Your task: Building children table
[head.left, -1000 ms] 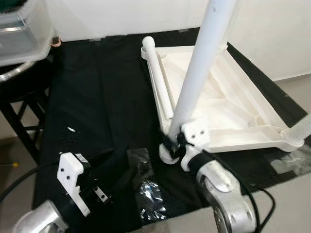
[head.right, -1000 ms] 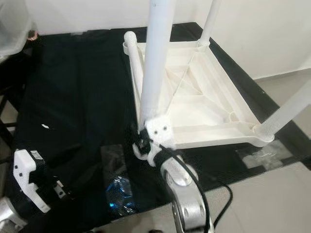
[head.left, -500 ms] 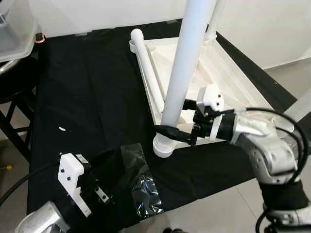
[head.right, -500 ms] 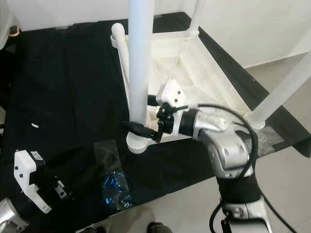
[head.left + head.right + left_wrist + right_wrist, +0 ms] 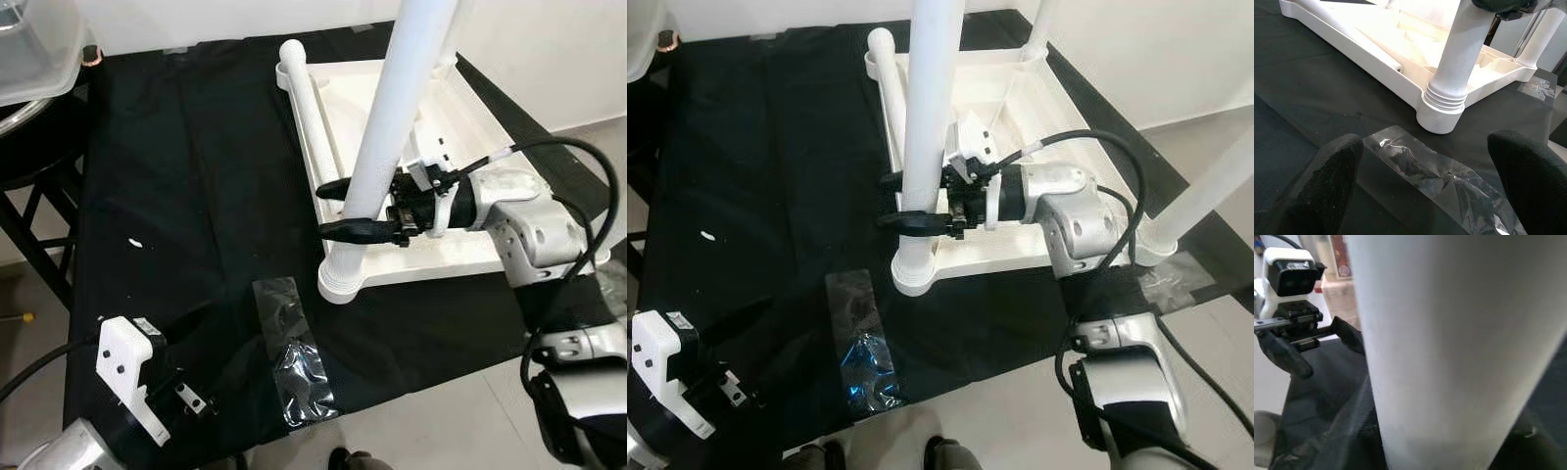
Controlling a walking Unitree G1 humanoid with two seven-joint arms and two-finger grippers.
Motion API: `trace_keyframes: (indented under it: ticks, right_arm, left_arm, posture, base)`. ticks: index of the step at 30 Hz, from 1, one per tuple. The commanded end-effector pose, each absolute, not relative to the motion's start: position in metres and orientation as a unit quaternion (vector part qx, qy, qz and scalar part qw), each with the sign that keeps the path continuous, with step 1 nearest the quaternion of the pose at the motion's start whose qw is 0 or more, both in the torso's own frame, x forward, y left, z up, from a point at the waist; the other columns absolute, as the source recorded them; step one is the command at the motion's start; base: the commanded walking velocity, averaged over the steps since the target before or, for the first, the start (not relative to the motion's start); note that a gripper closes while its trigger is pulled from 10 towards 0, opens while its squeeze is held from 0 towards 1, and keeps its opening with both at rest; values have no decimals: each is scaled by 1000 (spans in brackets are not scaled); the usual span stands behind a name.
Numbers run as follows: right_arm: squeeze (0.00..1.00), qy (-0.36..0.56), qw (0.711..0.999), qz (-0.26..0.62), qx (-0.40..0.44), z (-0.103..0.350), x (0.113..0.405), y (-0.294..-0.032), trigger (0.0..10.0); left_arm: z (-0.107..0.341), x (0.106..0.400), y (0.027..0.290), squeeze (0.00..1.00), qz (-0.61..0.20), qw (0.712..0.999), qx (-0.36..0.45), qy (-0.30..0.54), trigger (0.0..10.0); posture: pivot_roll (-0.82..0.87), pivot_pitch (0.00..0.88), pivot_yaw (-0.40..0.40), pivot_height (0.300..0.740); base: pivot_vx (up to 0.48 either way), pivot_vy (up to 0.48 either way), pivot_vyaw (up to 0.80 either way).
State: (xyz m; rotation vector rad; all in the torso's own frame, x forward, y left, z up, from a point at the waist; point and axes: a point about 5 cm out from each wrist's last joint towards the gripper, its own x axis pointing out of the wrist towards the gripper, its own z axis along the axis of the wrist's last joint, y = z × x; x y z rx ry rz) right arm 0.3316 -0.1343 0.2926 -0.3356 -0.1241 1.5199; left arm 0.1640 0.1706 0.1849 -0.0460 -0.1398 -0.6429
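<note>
A white children's table lies upside down on a black cloth. One white leg stands upright in the near left corner socket. My right gripper reaches in from the right. Its two black fingers are shut on that leg a little above the socket, and the right wrist view has the leg close up. A loose leg lies along the table's left rim. My left gripper hovers open low over the cloth, near the front left, pointing at the socket.
A crumpled clear plastic wrapper lies on the cloth in front of the socket. Two more legs stand in the far and right corners. A clear plastic box sits on a black stand at the far left. The cloth's front edge meets grey floor.
My right gripper has risen from beside the socket and now has the upright leg between its fingers. The left arm has sunk a little toward the front. The camera has shifted.
</note>
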Motion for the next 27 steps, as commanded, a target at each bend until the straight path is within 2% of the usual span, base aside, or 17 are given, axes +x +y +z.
trace_keyframes:
  ticks: [1,3,6,8,9,10,11,12,13,14,15,16,18,23,27]
  right_arm:
    - [0,-55,705,689,-159,294,331,-138,0]
    - [0,-49,692,704,-155,292,329,-143,0]
    - [0,-47,692,706,-147,289,327,-145,0]
    - [0,-44,707,696,-119,272,311,-146,0]
    - [0,-39,735,671,-91,253,300,-136,0]
    - [0,-39,735,671,-91,253,300,-136,0]
    - [0,-35,755,650,-72,242,291,-129,0]
    - [0,-22,820,570,-54,223,288,-114,0]
    - [0,-14,860,508,-46,213,288,-105,0]
    - [0,-14,860,508,-46,213,288,-105,0]
    - [0,16,937,341,-71,190,284,-103,0]
    - [0,34,954,285,-87,178,267,-95,0]
    - [0,49,963,250,-89,169,250,-87,0]
    - [0,43,965,248,-74,171,261,-85,0]
    - [0,47,969,232,-68,175,259,-80,0]
  left_arm:
    - [184,162,172,0,-317,947,-18,-59,10000]
    - [184,163,171,0,-316,947,-18,-59,10000]
    - [184,163,171,0,-316,947,-18,-59,10000]
    - [183,164,171,0,-315,947,-19,-61,10000]
    - [183,165,171,0,-316,947,-20,-62,10000]
    - [183,165,171,0,-316,947,-20,-62,10000]
    - [182,166,171,0,-316,947,-20,-62,10000]
    - [182,166,171,0,-316,946,-20,-62,10000]
    - [182,166,171,0,-316,946,-20,-62,10000]
    - [182,166,171,0,-316,946,-20,-62,10000]
    - [182,167,172,0,-317,946,-20,-62,10000]
    - [182,169,172,0,-317,946,-19,-63,10000]
    - [182,172,173,0,-319,945,-19,-66,10000]
    - [183,177,170,0,-323,943,-20,-72,10000]
    - [184,180,170,0,-325,942,-19,-76,10000]
  posture:
    - [103,281,-67,740]
    - [100,278,-67,740]
    - [95,273,-68,740]
    - [86,266,-70,740]
    - [75,258,-71,740]
    - [75,258,-71,740]
    - [74,257,-73,740]
    - [73,253,-74,740]
    - [74,252,-72,740]
    - [74,252,-72,740]
    - [64,255,-69,740]
    - [72,252,-57,740]
    - [46,239,-44,740]
    - [49,224,-42,740]
    - [54,221,-44,740]
  base:
    - [0,0,0]
    - [0,0,0]
    - [0,0,0]
    - [0,0,0]
    - [0,0,0]
    - [0,0,0]
    - [0,0,0]
    - [0,0,0]
    - [0,0,0]
    - [0,0,0]
    - [0,0,0]
    - [0,0,0]
    - [0,0,0]
    - [0,0,0]
    - [0,0,0]
